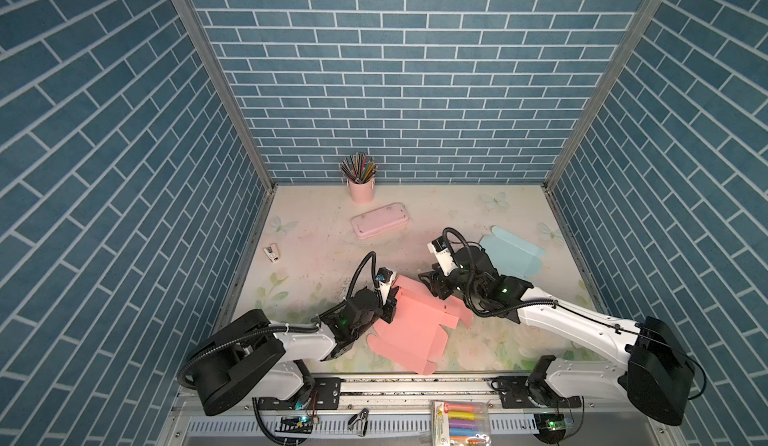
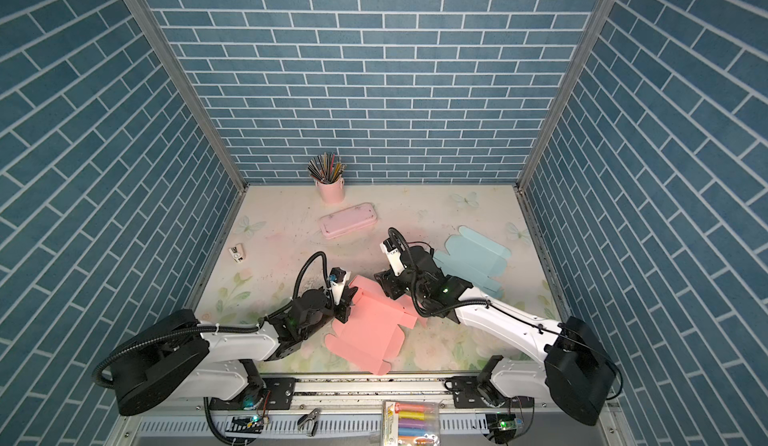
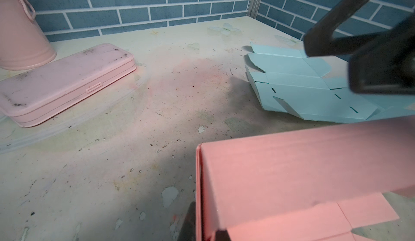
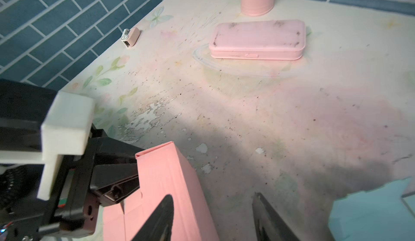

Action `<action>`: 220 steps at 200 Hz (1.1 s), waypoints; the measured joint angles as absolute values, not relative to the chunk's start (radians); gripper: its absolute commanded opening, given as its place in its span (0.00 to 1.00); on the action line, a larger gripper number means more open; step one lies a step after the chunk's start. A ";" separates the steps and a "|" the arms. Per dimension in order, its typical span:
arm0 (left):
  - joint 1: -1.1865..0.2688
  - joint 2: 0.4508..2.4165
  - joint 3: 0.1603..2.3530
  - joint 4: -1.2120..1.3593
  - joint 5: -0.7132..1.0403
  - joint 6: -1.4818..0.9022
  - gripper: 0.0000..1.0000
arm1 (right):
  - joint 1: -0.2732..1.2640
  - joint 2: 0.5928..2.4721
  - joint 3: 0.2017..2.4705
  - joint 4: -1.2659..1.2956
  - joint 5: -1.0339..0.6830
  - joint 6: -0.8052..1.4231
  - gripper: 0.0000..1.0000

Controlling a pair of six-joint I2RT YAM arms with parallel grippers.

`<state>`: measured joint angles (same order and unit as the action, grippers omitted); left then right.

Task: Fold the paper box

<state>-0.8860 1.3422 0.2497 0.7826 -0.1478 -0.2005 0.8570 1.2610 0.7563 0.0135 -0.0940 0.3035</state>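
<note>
Two pincers work at the pink paper box (image 1: 411, 332), which lies on the desk (image 1: 311, 265) on the near side of the pink pencil case (image 1: 379, 220), toward the arm bases and roughly centred in both top views. The box is a die-cut blank, mostly flat, flaps spread. The edge facing the pencil case is folded up into a raised wall (image 3: 292, 172).

Left pincer (image 1: 390, 309): clamped on the pink paper box at the end of that wall. In the left wrist view the doubled pink edge sits between its dark fingers (image 3: 189, 219).

Right pincer (image 4: 213, 196): jaws apart, nothing between them. One of its fingers (image 4: 161, 217) overlaps the raised wall in the right wrist view; whether it touches cannot be told. In both top views it sits at the box edge facing the pencil case.

A blue paper box blank (image 1: 515, 257) lies flat to the right of the pencil case in both top views. A pink pencil cup (image 1: 361, 190) stands just behind the pencil case, at the back wall. A small pink-and-white item (image 1: 271, 253) sits left of the pencil case, well apart, near the side wall.
</note>
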 measured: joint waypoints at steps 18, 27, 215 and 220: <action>-0.890 1.346 0.250 0.783 -0.156 -0.190 0.11 | 0.835 1.286 0.743 0.052 -0.155 0.340 0.54; -0.894 1.349 0.250 0.783 -0.160 -0.185 0.11 | 0.826 1.300 0.738 0.065 -0.179 0.357 0.53; -0.925 1.435 0.250 0.851 -0.225 -0.151 0.13 | 0.791 1.467 0.714 0.219 -0.401 0.460 0.46; -0.925 1.436 0.250 0.852 -0.226 -0.151 0.13 | 0.791 1.467 0.709 0.225 -0.408 0.466 0.46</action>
<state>-0.9253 1.4361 0.2504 0.8524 -0.2264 -0.1509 0.7906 1.4673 0.7094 0.2253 -0.4084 0.4660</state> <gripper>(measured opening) 0.130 0.458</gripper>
